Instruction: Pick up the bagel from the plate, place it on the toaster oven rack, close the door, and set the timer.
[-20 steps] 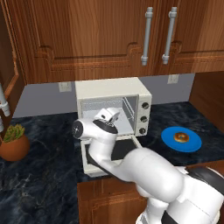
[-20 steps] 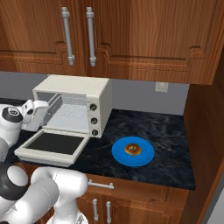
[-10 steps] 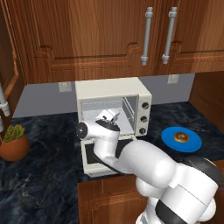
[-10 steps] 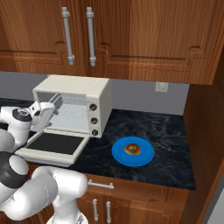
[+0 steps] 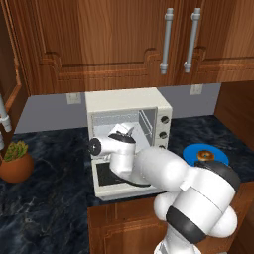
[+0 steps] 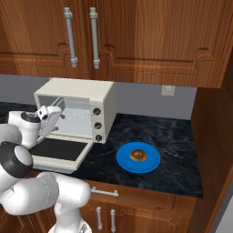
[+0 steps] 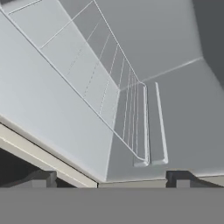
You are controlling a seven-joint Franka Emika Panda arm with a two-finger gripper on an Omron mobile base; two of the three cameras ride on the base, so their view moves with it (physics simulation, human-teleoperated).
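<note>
The bagel [image 5: 204,156] [image 6: 138,155] lies on the blue plate [image 5: 191,151] [image 6: 123,160], on the counter to the right of the cream toaster oven [image 5: 124,101] [image 6: 79,88]. The door [image 5: 102,174] [image 6: 57,149] hangs open and flat in front of the cavity. My gripper [image 5: 127,132] [image 6: 51,114] [image 7: 109,180] hovers at the cavity mouth above the door, open and empty. In the hand view the toaster oven rack [image 7: 105,83] runs as a pale wire grid across the grey cavity, beyond my fingertips [image 7: 41,178].
Three knobs [image 5: 162,133] [image 6: 96,124] line the oven's right front. A potted plant [image 5: 15,161] stands at the counter's left. Wooden cabinets with long handles [image 5: 167,39] [image 6: 93,38] hang above. Dark counter surrounds the plate.
The hand has edged slightly closer to the oven cavity, and the arm's elbow has swung partly in front of the plate in the left view. Jaws stayed open; bagel and plate unmoved.
</note>
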